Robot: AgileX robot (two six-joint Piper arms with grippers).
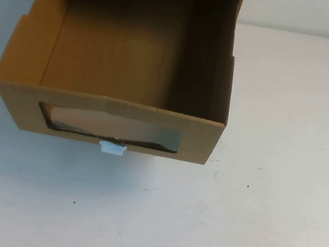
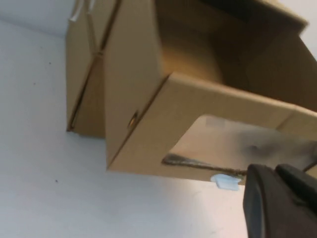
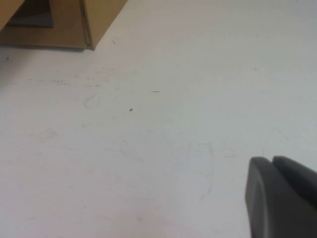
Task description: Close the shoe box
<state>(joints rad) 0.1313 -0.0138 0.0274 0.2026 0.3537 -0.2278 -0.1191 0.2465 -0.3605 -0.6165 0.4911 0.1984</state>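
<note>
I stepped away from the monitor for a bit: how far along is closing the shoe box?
Nothing looks done: the shoe box drawer is pulled far out, its empty inside open to view, with the white pull tab below the window facing the robot. In hand: the left gripper sits near that front; the right gripper is over bare table. Neither touches the box. Left: pushing the drawer fully in.

No readable text, seemingly none anywhere
</note>
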